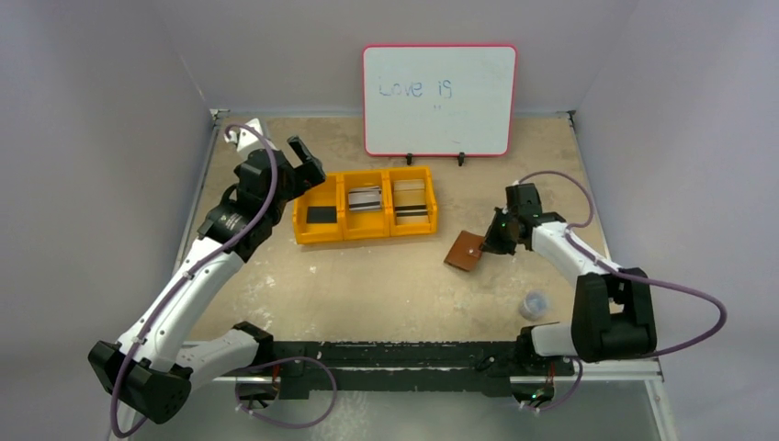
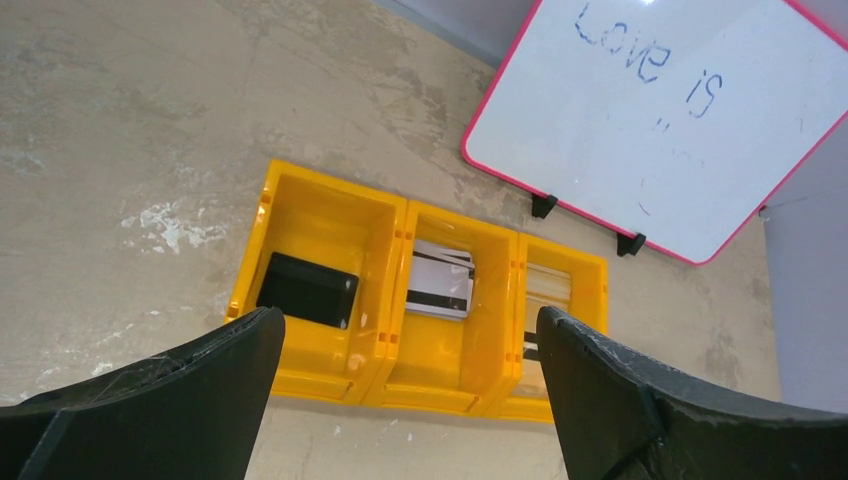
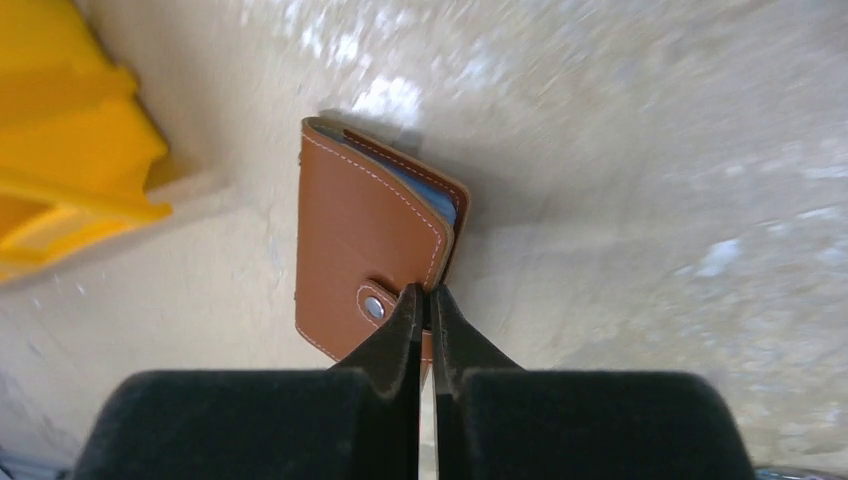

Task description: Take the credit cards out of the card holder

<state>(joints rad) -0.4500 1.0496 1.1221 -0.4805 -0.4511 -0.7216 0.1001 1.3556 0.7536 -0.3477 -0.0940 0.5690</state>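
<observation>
R end effector (image 3: 428,296) clenched on card holder (image 3: 350,230) edge; L end effector (image 2: 408,330) released, above bin (image 2: 320,205).

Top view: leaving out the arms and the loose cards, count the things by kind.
yellow bin: 1
brown card holder: 1
whiteboard: 1
small pale cup: 1
Total: 4

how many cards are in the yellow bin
At least 5 in the bin: black card left compartment, grey-white cards middle, beige cards right; others may be stacked beneath.
</observation>
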